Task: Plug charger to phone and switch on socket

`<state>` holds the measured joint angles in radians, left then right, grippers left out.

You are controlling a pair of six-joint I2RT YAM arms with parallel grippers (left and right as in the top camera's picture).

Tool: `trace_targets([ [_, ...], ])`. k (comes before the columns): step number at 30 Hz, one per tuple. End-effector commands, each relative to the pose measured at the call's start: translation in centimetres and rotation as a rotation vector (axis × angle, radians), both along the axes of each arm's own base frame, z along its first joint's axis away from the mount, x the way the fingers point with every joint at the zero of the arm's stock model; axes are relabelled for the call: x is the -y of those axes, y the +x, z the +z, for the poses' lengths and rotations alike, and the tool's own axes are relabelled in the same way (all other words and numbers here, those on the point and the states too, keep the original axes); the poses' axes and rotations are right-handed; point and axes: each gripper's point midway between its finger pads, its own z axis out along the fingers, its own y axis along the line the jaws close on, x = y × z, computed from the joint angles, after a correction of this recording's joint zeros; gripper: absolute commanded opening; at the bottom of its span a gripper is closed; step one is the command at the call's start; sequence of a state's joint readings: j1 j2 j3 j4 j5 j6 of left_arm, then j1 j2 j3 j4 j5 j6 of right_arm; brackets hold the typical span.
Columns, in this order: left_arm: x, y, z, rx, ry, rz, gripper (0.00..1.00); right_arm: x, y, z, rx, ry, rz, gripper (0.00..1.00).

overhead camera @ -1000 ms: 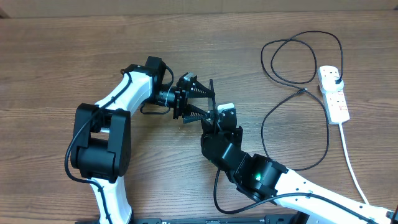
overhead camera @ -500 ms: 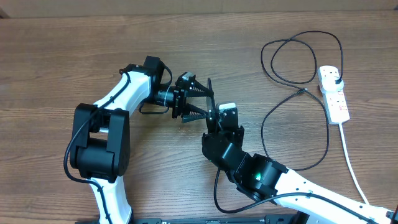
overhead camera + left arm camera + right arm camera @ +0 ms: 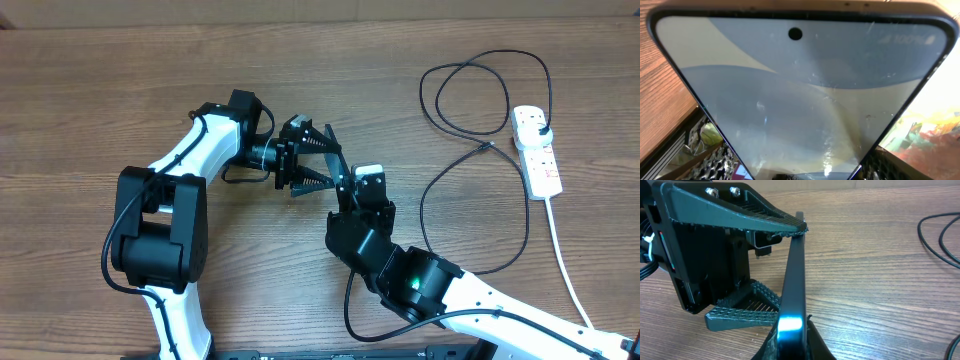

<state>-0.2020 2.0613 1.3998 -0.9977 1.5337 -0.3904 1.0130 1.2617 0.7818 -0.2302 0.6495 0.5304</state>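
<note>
The phone (image 3: pixel 336 160) stands on its long edge above the table; its light blue screen fills the left wrist view (image 3: pixel 805 95). My right gripper (image 3: pixel 350 192) is shut on its lower end, seen close up in the right wrist view (image 3: pixel 792 335). My left gripper (image 3: pixel 322 160) is open, its fingers spread on the screen side of the phone (image 3: pixel 795 270), the upper fingertip touching its top edge. The charger cable (image 3: pixel 480 90) lies in loops at the right, its plug tip (image 3: pixel 487 146) loose on the table. Its white adapter (image 3: pixel 539 127) sits in the socket (image 3: pixel 538 160).
The socket's white cord (image 3: pixel 565 260) runs down toward the front right edge. A stretch of the black cable (image 3: pixel 935 235) shows at the right of the right wrist view. Bare wooden table (image 3: pixel 90 110) lies to the left and far side.
The left gripper has shifted slightly left and its fingers have spread a little wider. The phone's top has tilted slightly left; the right gripper still holds it.
</note>
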Motion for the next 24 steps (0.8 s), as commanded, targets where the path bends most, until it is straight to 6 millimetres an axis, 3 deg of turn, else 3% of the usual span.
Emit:
trace_targets([
  [1,0.4,0.3,0.8,0.019,-0.031,-0.006,0.80,-1.5,-0.1,1.5,0.008,0.054,0.044,0.04],
  [10,0.2,0.5,0.8,0.019,-0.031,0.000,1.00,-1.4,-0.2,1.3,0.004,0.047,0.044,0.04],
  [18,-1.2,1.0,0.9,0.062,-0.039,0.037,1.00,-0.6,-0.7,0.8,-0.022,0.008,0.042,0.04],
  [24,-3.0,0.5,1.2,0.142,-0.050,0.079,1.00,0.7,-1.0,2.3,-0.029,0.094,-0.010,0.04],
])
